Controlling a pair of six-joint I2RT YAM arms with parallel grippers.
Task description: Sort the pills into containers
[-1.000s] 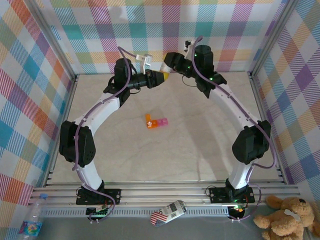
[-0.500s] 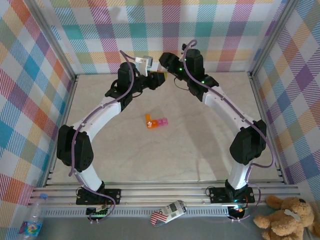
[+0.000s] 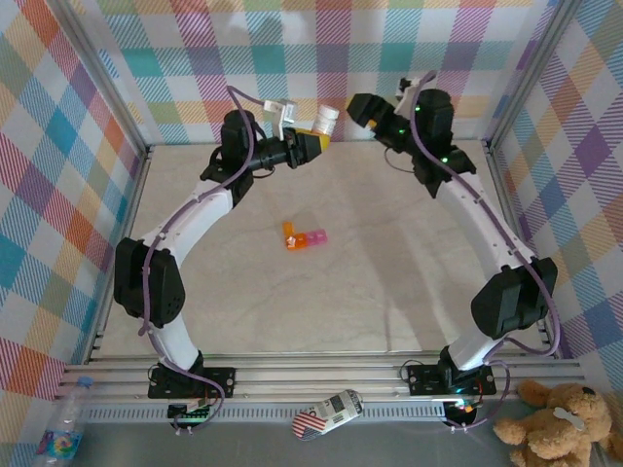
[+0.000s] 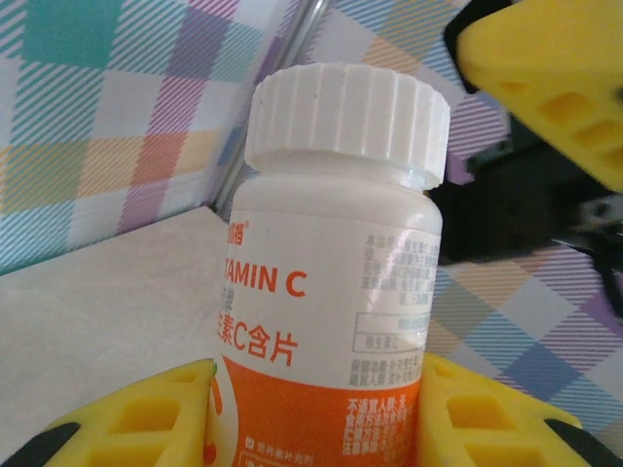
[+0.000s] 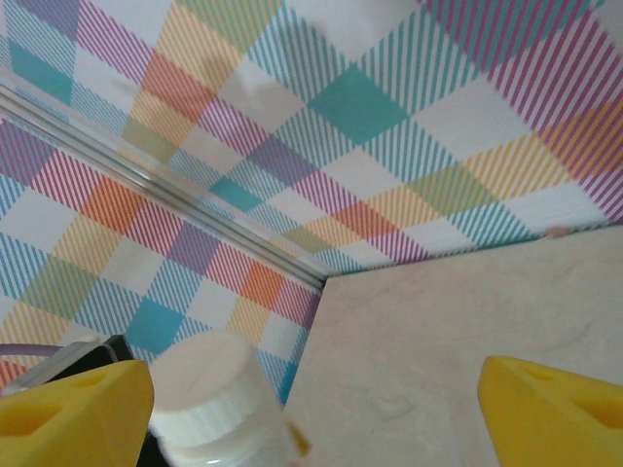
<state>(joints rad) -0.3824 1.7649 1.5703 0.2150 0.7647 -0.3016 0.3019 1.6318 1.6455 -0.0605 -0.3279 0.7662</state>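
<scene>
- The left gripper [image 3: 311,143] hangs above the far edge of the surface [image 3: 389,282], left of its middle. Its yellow jaws clamp the lower body of a bottle [image 4: 326,292], orange and white and printed "VITAMIN C".
- The bottle stands roughly upright in that grip, with its ribbed white cap [image 4: 348,122] on.
- The right gripper [image 3: 358,105] hangs just right of the cap and apart from it. Its jaws are spread wide, with nothing between them.
- The containers [image 3: 304,236], orange at the left end and pink at the right, lie flat near the middle of the surface, well apart from both grippers.
</scene>
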